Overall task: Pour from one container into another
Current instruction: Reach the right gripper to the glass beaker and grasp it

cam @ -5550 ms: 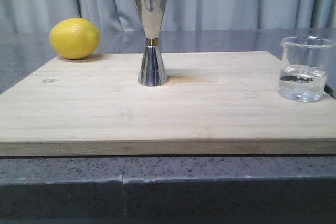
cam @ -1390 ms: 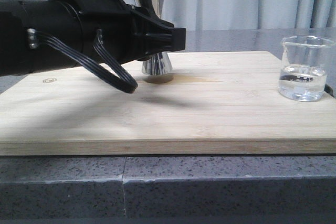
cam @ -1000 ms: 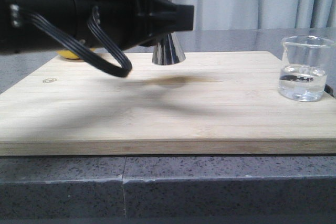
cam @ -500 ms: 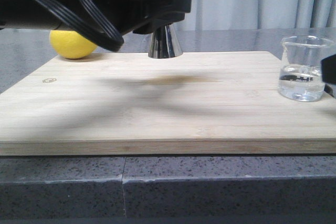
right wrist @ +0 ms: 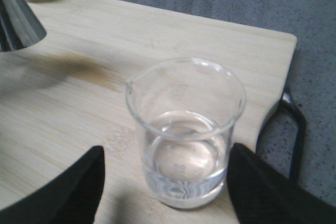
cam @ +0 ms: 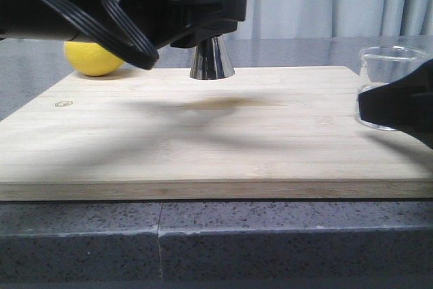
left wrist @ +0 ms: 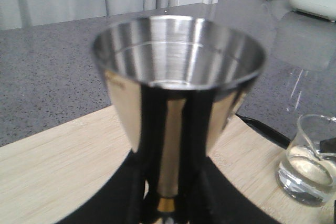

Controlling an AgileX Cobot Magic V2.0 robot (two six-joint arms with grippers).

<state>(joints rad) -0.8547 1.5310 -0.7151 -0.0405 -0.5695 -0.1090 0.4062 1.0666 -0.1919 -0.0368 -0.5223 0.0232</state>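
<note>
1. My left gripper (left wrist: 167, 203) is pinched on the steel jigger (cam: 212, 59) near its gold-banded waist, and the jigger hangs clear of the bamboo cutting board (cam: 203, 133), upright, its open cup facing up in the left wrist view. The cup looks empty from here.
2. My right gripper (right wrist: 165, 182) has its fingers spread, one on each side of the glass beaker (right wrist: 185, 129). I see gaps between the pads and the glass, so nothing is gripped.
3. The beaker stands on the board near its right edge, a shallow pool of clear liquid in the bottom, spout turned toward the jigger's side.
4. The lemon (cam: 93, 59) sits on the board's far left corner, out of the way.
5. Step in hand, as I judge it: receiver is raised, pourer is about to be grasped.
6. Next I need to close squarely on the beaker wall, lift without slopping, bring the spout over the jigger's rim, then tilt slowly. Slick glass and a narrow cup leave little margin.
</note>
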